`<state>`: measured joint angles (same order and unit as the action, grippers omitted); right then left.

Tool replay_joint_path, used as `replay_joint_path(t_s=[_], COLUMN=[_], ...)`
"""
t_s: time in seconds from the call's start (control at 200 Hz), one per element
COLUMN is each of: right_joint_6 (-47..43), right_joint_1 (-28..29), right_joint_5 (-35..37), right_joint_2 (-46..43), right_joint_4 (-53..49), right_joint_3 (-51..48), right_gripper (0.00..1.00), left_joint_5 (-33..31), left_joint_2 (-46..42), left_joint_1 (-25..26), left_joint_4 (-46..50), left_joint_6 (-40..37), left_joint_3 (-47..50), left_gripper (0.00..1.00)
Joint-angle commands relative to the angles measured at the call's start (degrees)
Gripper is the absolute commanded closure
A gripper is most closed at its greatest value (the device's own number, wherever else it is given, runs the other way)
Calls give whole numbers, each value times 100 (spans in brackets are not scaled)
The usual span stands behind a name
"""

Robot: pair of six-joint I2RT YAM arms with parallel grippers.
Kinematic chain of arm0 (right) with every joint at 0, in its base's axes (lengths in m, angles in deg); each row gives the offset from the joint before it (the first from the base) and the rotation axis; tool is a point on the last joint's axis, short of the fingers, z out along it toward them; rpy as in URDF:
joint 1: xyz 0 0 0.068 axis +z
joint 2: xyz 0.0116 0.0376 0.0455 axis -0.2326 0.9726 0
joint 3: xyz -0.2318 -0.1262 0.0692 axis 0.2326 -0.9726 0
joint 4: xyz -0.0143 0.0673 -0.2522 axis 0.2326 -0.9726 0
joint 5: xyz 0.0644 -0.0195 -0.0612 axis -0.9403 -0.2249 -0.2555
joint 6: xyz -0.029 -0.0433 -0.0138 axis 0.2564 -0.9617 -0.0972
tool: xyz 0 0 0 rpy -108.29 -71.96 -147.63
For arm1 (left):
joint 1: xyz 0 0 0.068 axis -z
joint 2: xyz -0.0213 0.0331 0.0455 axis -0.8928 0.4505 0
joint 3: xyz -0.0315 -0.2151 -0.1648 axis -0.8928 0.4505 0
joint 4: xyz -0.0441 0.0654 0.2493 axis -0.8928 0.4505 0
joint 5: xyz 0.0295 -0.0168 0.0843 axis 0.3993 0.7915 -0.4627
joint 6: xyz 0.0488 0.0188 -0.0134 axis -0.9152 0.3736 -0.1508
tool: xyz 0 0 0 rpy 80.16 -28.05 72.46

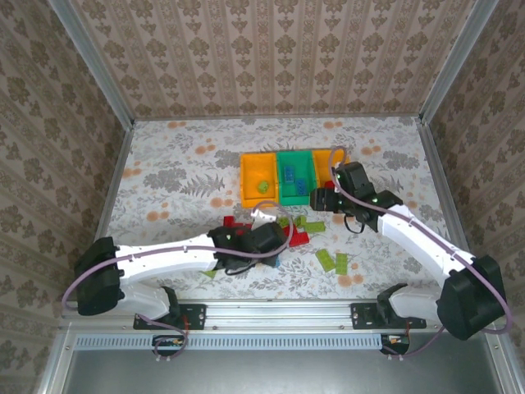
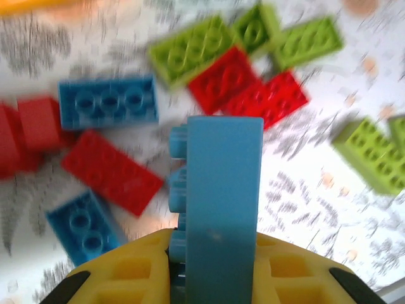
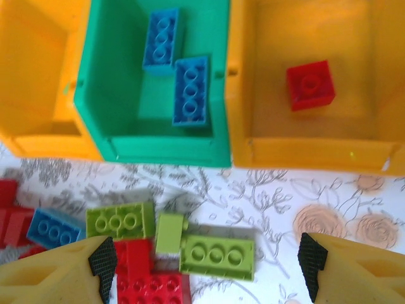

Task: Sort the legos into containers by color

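The left arm (image 1: 164, 258) reaches across the flowered surface (image 1: 180, 172) to the scatter of loose legos (image 1: 303, 230) in front of the containers (image 1: 246, 176). The left jaws are closed on a blue brick (image 2: 221, 202), which stands upright between them with its studs facing left, lifted above the pile. Beneath it lie red bricks (image 2: 250, 92), other blue ones (image 2: 107, 104) and light green ones (image 2: 190, 50), some touching or overlapping. A pair of green bricks (image 1: 332, 261) sits apart, to the right of the pile.

Behind the pile, the three bins stand joined in a row. The left orange bin (image 3: 38, 63) holds one small green piece (image 1: 263, 187). The green middle bin (image 3: 158, 142) holds two blue bricks (image 3: 191, 90) lying close together. The right orange bin (image 3: 316, 152) holds a single red brick (image 3: 309, 85).

The right arm (image 1: 418, 238) stretches in from the right, its wrist over the near edge of the bins. The right jaws are spread wide and hold nothing, hanging above a long green brick (image 3: 217, 254) and its green neighbour (image 3: 120, 220) just before the bins.
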<state>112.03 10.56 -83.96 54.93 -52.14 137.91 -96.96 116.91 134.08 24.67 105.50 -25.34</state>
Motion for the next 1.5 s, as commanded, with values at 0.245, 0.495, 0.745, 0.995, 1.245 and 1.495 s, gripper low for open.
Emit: replay_joint_path(t_s=[0.245,0.495,0.745,0.995,1.245,1.495], right_joint_6=[760,866,1223,1264,1235,1324], right_joint_1=[528,1294,1631,1837,2352,2556], right_joint_5=[334,755,855,852,1076,1471], right_joint_2=[-589,-439,-617,-818,-479,-11], right_joint_4=[315,-141,-198,-327,-650,-1028], right_joint_3=[-1130,-1183,-1555,-1678,-1516,-1371], right_gripper=[22,22,22,23,24,24], left_joint_5=[974,2250,2606,2794,3098,3289], left_joint_2=[1148,2664,3625,3892,3691,3035], left_joint_1=[-1318,-2248,-2514,-2627,-2652,-2654], left_joint_4=[-607,-742,-746,-885,-1075,-1607], left_joint_6=[-2228,-2557,-2604,-2353,-2178,-1940], left_joint_3=[-1814,-3098,-3935,-4091,-3981,-3312], left_gripper=[78,78,76,66,37,27])
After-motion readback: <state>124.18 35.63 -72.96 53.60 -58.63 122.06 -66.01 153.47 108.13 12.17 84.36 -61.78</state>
